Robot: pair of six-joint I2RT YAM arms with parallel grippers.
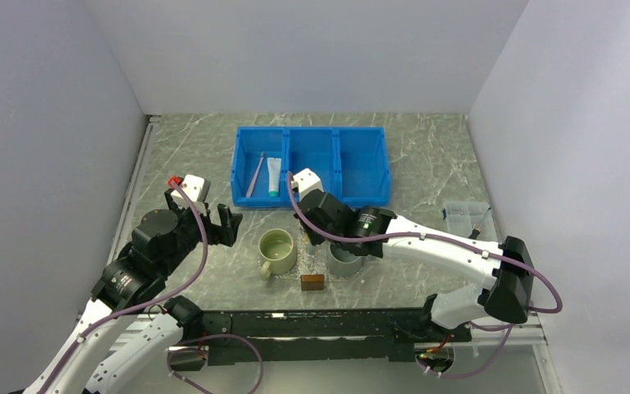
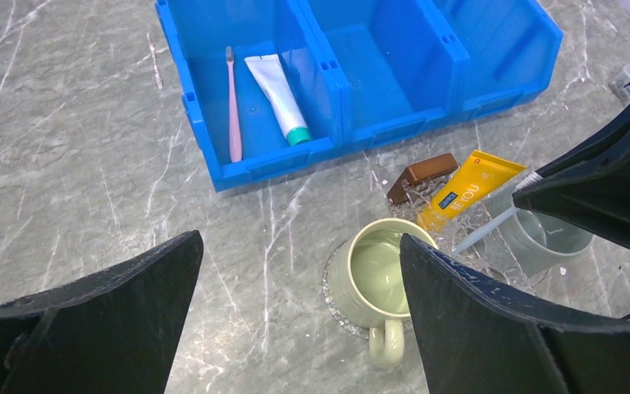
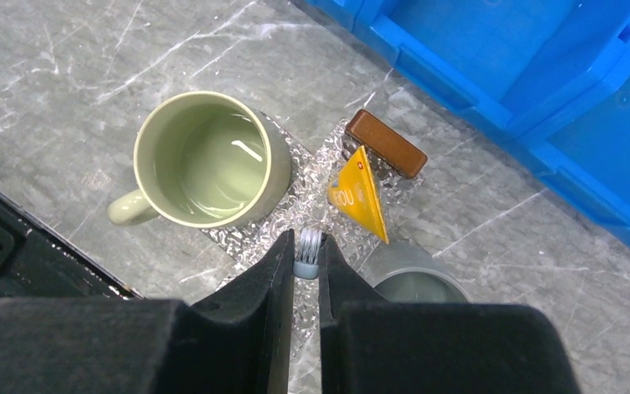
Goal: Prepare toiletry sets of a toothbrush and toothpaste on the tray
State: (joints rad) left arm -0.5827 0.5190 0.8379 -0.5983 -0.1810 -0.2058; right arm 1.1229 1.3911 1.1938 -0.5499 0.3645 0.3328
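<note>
Presently, findings as follows:

- My right pincer is clamped on the pale toothbrush, gripping it at the bristle end. Only the head shows between my pads.
- From the left wrist view, that toothbrush slopes down and away from my fingertips. Its handle end sits low over the tray, between the green mug and the grey cup.
- The tray lies directly below the right pincer. It already carries the mug, the yellow toothpaste and a brown block. The grey cup stands at its edge; whether on it, I cannot tell.
- The yellow toothpaste lies just beyond my fingertips, with a strip of bare glitter between it and the mug.
- Judgement: the coming move is a short lowering and release. The brush's long axis should come upright beside the tube, not across the mug rim. The gap is narrow, so there is some risk of the handle resting on the cup.
- My left pincer stands wide apart and holds nothing, hovering over bare table.
- The pink toothbrush and white toothpaste lie side by side in the end compartment of the blue bin. Their long axes run front to back.
- Judgement: that pair lies ahead of my left pincer, which is the nearer arm for it.
</note>
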